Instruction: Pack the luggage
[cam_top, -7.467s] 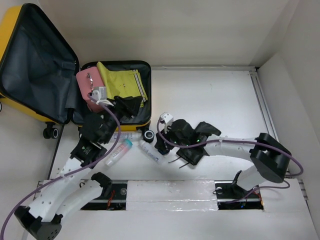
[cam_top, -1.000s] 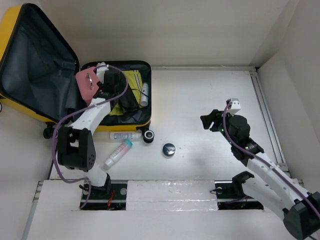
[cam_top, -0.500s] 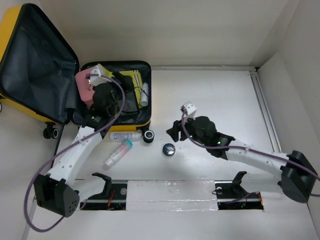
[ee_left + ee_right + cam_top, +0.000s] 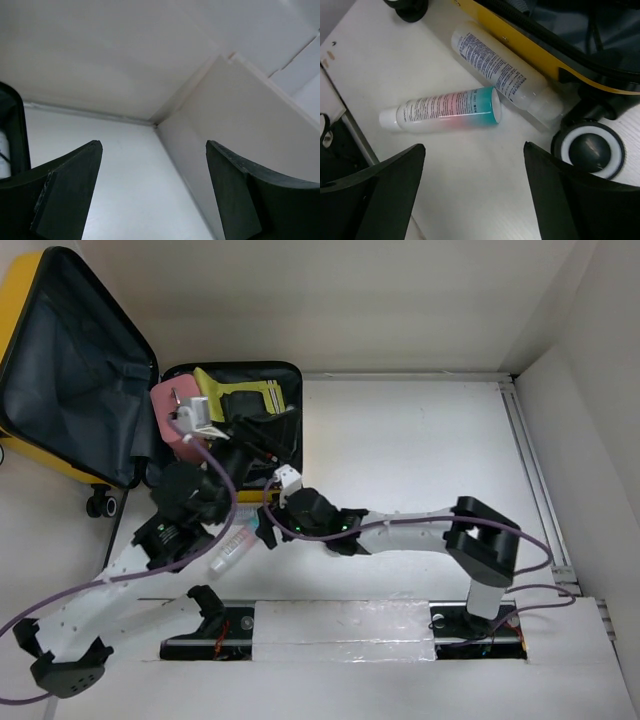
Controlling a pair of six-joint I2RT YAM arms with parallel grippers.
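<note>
The yellow suitcase point(image 4: 20, 300) lies open at the far left, its grey-lined lid flat and its base point(image 4: 292, 375) holding a yellow-green pouch point(image 4: 240, 390). Its yellow rim point(image 4: 530, 47) and a black wheel point(image 4: 590, 150) show in the right wrist view. My left gripper point(image 4: 275, 435) hangs open and empty over the base, pointing right; its wrist view point(image 4: 154, 145) shows mostly bare table and wall. My right gripper point(image 4: 262, 525) is open and empty, just above the table in front of the suitcase point(image 4: 474, 147), near a pink-and-teal tube point(image 4: 445, 110) and a clear bottle point(image 4: 505, 75).
A small pink case point(image 4: 172, 412) stands at the left side of the suitcase base. The pink-and-teal tube point(image 4: 228, 552) partly shows beside my left arm. My right arm spans the table's middle. White walls close the back and right point(image 4: 580, 390).
My right gripper has swung left, from the table's middle to the tubes by the suitcase's front. My left arm has drawn back and its gripper now points right over the base.
</note>
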